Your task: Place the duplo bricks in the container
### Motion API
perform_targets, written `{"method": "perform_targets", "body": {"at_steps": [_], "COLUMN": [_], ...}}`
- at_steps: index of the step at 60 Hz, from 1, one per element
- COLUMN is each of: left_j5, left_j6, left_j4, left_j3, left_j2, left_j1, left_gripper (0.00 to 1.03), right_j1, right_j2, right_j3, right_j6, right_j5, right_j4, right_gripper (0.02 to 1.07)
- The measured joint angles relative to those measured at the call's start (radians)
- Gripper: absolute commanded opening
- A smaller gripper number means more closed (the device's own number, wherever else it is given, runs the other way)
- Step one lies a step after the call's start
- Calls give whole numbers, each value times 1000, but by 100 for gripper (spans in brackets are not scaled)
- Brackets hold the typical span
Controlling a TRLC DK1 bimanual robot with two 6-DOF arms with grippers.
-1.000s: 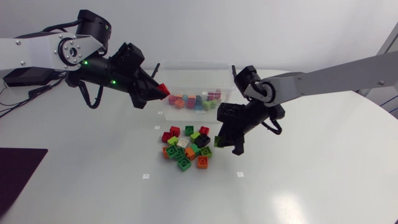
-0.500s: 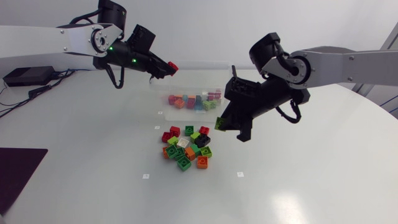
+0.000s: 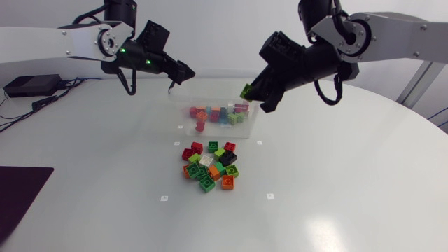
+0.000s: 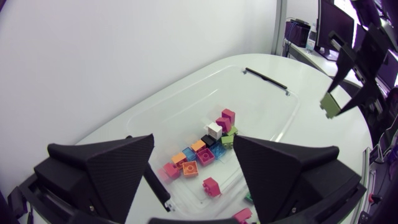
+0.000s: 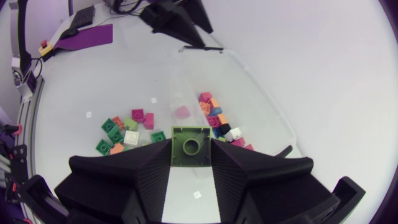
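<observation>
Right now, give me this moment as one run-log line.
left gripper: open, over container | right gripper: shut on green brick, raised near container | loose bricks: piled on table

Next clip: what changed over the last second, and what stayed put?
The left gripper swung from beside the container to above its front left corner, opened and let go of its red brick, which is now in the container. The right gripper rose from the loose pile to just in front of the container's right end, still shut on a green brick. Pile and container stayed put.
</observation>
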Motion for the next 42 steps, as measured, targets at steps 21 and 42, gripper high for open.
{"method": "perform_targets", "body": {"at_steps": [21,42], "left_j5": [20,34], "left_j6": [91,262], "left_j4": [-40,-110], "left_j3": [-338,-607], "left_j2": [-412,-459], "left_j1": [8,-32], "left_gripper": [97,97], "right_j1": [-4,-1], "right_j2": [138,276], "right_j3": [177,277], "right_j6": [98,160], "right_j5": [49,109], "right_j4": [63,119], "right_gripper": [15,18]}}
